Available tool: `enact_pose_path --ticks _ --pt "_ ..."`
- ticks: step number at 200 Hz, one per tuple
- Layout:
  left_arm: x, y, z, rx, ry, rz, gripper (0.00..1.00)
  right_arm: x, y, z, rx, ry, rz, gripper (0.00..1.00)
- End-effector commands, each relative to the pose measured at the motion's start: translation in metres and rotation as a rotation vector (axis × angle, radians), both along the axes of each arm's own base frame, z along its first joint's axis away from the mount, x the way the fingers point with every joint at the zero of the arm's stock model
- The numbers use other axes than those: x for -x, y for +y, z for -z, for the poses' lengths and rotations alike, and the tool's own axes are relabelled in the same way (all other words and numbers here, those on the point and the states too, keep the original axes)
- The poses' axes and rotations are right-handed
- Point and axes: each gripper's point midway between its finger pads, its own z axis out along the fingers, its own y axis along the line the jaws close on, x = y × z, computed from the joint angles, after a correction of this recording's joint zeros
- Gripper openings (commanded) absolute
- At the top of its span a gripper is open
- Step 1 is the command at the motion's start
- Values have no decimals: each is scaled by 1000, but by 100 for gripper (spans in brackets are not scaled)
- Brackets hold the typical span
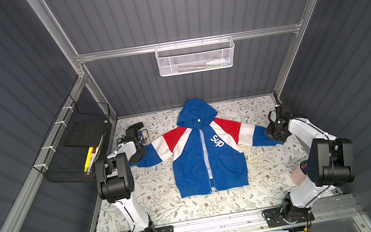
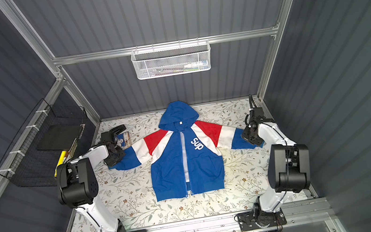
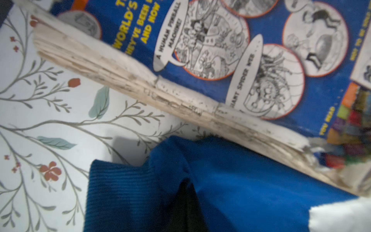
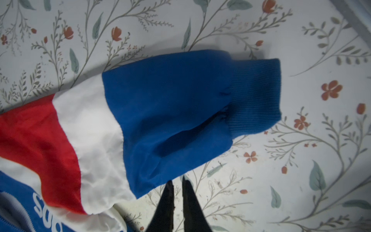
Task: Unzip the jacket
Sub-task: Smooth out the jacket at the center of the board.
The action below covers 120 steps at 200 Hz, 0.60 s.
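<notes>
One jacket (image 1: pixel 207 157), two arms, two baskets, one book, one cup. The jacket lies flat and front up mid-tabletop in both top views, hood toward the back wall, sleeves spread out to either side. A strip of white lining shows along the front zipper.

Tabletop (image 1: pixel 155 192) is pale with a floral print. Walls (image 1: pixel 165 13) are dark grey and ribbed, and the frame (image 1: pixel 186 43) is aluminium.

The jacket has a smooth blue shell, red and white diagonal panels and ribbed knit cuffs. White mesh basket (image 1: pixel 196 57) hangs on the back rail; black wire basket (image 1: pixel 79 141) is on the side wall. Worn paperback book (image 3: pixel 200 50) with a blue cartoon cover touches one sleeve. Pink cup (image 1: pixel 297 174) is rounded.

Left fingers (image 3: pixel 186 202) are closed, probably pinching sleeve cloth; the view is blurry. Right fingers (image 4: pixel 190 200) are nearly together with a thin gap, tips at the other sleeve's edge, nothing between them.
</notes>
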Motion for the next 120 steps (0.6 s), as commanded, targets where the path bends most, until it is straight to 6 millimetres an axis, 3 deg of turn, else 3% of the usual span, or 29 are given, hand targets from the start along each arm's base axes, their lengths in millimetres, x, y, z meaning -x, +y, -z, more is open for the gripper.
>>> enact_pose_path --ticks 1,30,52,71,120 --pt "21 5 8 -21 74 3 0 -2 -14 12 10 47 58 13" --pt "20 4 12 -12 81 9 0 -17 -19 26 -11 71 55 12" --pt "18 3 14 -10 85 17 0 -42 -7 25 -77 5 -18 10" --pt "17 3 13 -12 86 19 0 -53 -11 27 -69 -4 -17 9" --pt "23 7 17 -10 100 12 0 -46 -22 55 -98 85 41 6"
